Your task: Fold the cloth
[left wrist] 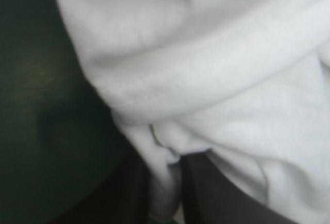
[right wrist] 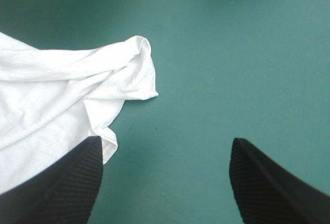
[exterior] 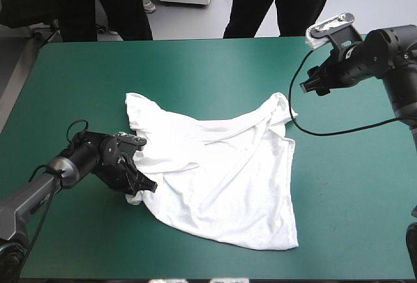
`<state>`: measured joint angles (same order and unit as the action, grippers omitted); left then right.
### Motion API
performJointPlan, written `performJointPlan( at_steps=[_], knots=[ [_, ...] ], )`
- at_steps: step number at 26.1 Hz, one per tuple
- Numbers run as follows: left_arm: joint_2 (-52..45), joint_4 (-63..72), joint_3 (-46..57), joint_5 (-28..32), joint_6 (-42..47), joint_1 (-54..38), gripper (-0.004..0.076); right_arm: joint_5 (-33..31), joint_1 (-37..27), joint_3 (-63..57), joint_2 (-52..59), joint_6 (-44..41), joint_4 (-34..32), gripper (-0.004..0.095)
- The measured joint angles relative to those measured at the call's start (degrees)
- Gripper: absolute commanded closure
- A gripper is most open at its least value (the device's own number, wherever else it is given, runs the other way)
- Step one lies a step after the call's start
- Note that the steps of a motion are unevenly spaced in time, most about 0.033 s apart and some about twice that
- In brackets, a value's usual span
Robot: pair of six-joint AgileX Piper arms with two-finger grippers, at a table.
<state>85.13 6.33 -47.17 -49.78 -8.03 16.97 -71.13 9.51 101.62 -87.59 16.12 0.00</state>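
The white T-shirt (exterior: 221, 172) lies mostly spread on the teal-green cover, wrinkled across its middle, with one corner toward the far right. My left gripper (exterior: 140, 188) is low at the shirt's near-left edge, its black fingers (left wrist: 129, 193) all but shut with a fold of the T-shirt (left wrist: 206, 79) pinched between them. My right gripper (exterior: 314, 86) hovers above the table beyond the shirt's far-right corner. Its fingers (right wrist: 62, 188) stand wide apart and hold nothing, with the corner of the T-shirt (right wrist: 77, 90) ahead and to one side.
Bare teal-green cover (exterior: 352, 192) runs along the right side and the far edge (exterior: 195, 55).
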Motion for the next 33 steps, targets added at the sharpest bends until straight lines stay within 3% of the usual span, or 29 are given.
performJointPlan(
  at_steps=[5,13,22,24,29,33],
  knots=[
    [0.07,1.26,0.0,-0.13,-0.05,0.0,0.0741,-0.37,1.1,-3.91,3.37,0.0,0.0,0.0304],
    [0.07,1.32,-0.05,-0.13,-0.05,0.0,0.0741,-0.43,7.91,-19.39,15.44,-4.94,0.0,0.0306],
    [0.07,1.26,-0.05,-0.13,-0.05,0.0,0.0741,0.45,21.92,-42.35,19.2,-10.22,4.07,0.0332],
    [0.07,1.15,-0.05,-0.13,-0.05,0.0,0.0741,1.94,25.69,-46.79,19.2,-11.22,4.14,0.0333],
    [0.07,1.01,-0.05,-0.13,-0.05,0.0,0.0741,13.26,36.89,-61.53,19.2,-11.81,1.79,0.0333],
    [0.07,0.96,-0.05,-0.13,-0.05,0.0,0.0741,19.31,40.09,-65.65,19.2,-10.26,0.0,0.0333]
  ],
)
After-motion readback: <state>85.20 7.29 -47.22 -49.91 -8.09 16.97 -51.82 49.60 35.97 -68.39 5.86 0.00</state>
